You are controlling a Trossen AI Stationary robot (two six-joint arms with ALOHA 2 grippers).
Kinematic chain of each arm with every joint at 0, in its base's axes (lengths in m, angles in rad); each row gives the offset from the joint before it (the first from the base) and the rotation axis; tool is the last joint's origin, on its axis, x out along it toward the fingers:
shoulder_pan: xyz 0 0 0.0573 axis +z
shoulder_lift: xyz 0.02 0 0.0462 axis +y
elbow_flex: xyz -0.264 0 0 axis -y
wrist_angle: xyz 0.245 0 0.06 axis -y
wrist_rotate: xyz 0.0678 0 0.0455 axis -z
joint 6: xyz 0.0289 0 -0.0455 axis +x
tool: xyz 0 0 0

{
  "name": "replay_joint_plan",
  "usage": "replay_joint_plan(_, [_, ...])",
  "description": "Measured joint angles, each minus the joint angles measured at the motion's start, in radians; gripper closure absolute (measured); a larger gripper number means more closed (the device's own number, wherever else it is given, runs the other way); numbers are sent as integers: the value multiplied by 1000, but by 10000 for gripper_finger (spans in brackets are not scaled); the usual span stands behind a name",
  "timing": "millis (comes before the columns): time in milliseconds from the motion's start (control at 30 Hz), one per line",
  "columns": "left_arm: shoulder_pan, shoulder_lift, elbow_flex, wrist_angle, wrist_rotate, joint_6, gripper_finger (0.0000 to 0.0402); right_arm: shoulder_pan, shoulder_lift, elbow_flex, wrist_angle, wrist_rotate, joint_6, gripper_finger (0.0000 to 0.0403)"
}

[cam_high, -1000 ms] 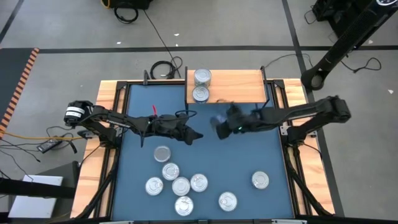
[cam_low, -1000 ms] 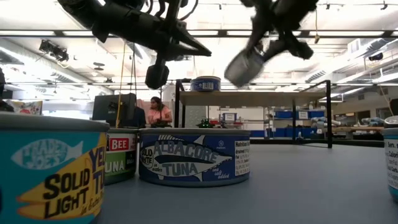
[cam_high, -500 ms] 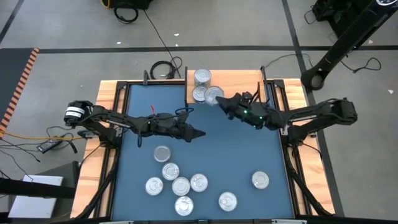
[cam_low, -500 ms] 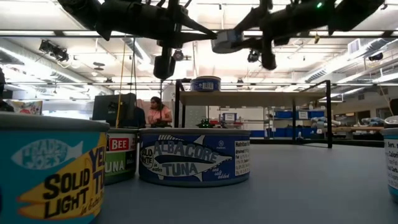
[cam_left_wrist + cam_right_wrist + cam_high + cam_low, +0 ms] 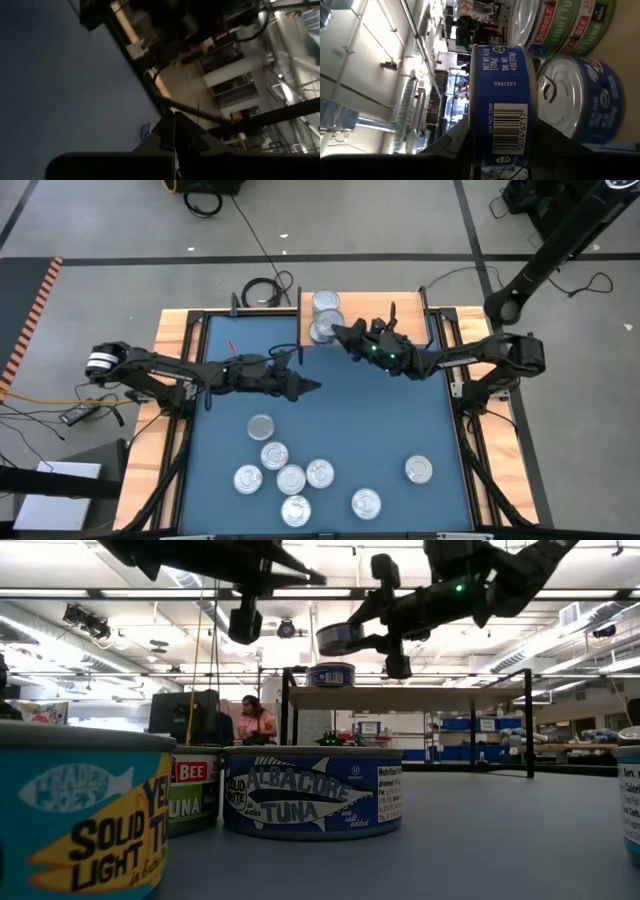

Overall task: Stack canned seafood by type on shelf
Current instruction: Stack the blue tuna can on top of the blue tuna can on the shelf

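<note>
My right gripper (image 5: 340, 333) is at the left end of the light-wood shelf (image 5: 390, 315), shut on a blue tin of canned seafood (image 5: 502, 100) held in the air. This tin hangs just above and beside a blue tin (image 5: 582, 97) that stands on the shelf. A green-labelled tin (image 5: 560, 22) stands behind that one. My left gripper (image 5: 312, 387) is shut on nothing, above the middle of the blue table. Several more tins (image 5: 291, 478) stand on the table's near half. My right gripper pinches the blue tin between its two fingers, one on each flat face, near the rim (image 5: 505, 150) that faces the wrist. The fingers come level from the table's right. The tin (image 5: 338, 638) is lifted clear, close to level, above the shelf board.
In the low view, tuna tins (image 5: 312, 790) stand close by at table height. The shelf's black legs (image 5: 528, 725) rise at the far edge. Wooden strips (image 5: 165, 410) edge the table. A person (image 5: 255, 720) sits in the room behind.
My right gripper has carried the blue tin toward the table's far left, to the shelf's left end, and has risen a little. It has rolled, and the tin has gone from steeply tilted to nearly level. My left gripper has risen a little, still shut.
</note>
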Motion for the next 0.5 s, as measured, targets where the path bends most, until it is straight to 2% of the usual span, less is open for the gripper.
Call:
replay_joint_plan(200, [-1, -11, -2, -36, -5, 4, 396, -22, 57, 47, 2, -41, 1, 265])
replay_joint_plan(500, [-1, -15, -2, -33, -17, 16, 396, -21, 89, 57, -31, -13, 21, 265])
